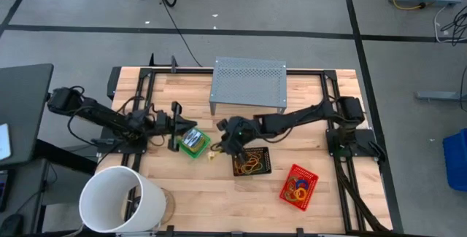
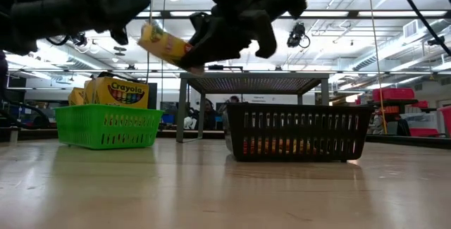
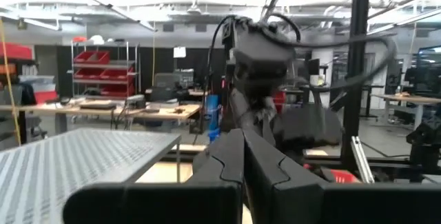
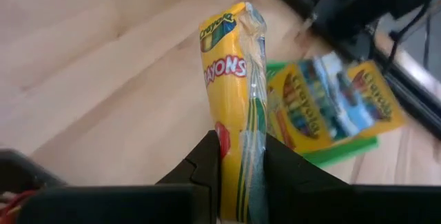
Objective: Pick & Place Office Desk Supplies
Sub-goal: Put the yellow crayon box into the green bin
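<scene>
Right pincer (image 4: 241, 156) grips a yellow cardboard crayon box (image 4: 234, 79) above the bench (image 1: 219, 193) beside the green mesh tray (image 1: 194, 142), box base hidden; left pincer (image 3: 242, 156) closed, empty.

Bright overhead ceiling lights (image 2: 232, 16) glare; the table (image 2: 211, 187) foreground and green tray (image 4: 331, 151) are blurred.

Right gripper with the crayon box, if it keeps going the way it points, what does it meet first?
Probably the green tray holding crayon boxes; the right gripper aims its crayon box just beside it, though depth is unclear.
</scene>
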`<action>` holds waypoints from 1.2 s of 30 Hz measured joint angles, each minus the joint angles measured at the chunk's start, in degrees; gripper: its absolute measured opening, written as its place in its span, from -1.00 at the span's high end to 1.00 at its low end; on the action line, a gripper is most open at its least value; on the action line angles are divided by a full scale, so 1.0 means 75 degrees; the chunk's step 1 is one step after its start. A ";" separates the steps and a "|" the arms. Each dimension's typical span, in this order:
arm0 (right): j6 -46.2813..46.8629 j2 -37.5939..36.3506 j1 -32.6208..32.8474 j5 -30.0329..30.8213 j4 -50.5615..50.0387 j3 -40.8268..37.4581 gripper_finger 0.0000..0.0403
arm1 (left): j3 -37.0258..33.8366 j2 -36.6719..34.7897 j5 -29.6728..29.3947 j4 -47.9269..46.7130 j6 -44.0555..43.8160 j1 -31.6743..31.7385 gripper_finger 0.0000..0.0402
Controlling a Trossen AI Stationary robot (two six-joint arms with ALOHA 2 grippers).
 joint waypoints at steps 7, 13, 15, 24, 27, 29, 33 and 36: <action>-0.0205 0.0419 -0.0550 -0.0822 0.0650 0.0114 0.67 | -0.0060 0.0020 0.0548 -0.0307 -0.0370 0.0953 0.99; -0.0180 0.1195 -0.0672 -0.1251 0.0731 0.0967 0.67 | -0.0056 0.0020 0.0786 -0.0457 -0.0622 0.1554 0.99; -0.0143 0.1457 -0.0672 -0.1334 0.0667 0.1298 0.67 | -0.0054 0.0020 0.0786 -0.0464 -0.0628 0.1695 0.99; -0.0311 0.2429 -0.0616 -0.1601 0.0270 0.2245 0.67 | -0.0057 0.0020 0.1364 -0.0500 -0.0809 0.2282 0.99; -0.0347 0.2556 -0.0649 -0.1348 0.0231 0.2383 0.67 | -0.0051 0.0020 0.1407 -0.0489 -0.0835 0.2285 0.99; -0.0383 0.2574 -0.0670 -0.1259 0.0413 0.2383 0.67 | -0.0051 0.0020 0.1433 -0.0450 -0.0835 0.2285 0.99; -0.0341 0.2575 -0.0690 -0.1126 0.0614 0.2386 0.67 | -0.0051 0.0023 0.1590 -0.0349 -0.0852 0.2322 0.99; -0.0316 0.2577 -0.0707 -0.0851 0.0649 0.2386 0.67 | -0.0054 0.0023 0.1599 -0.0335 -0.0864 0.2322 0.99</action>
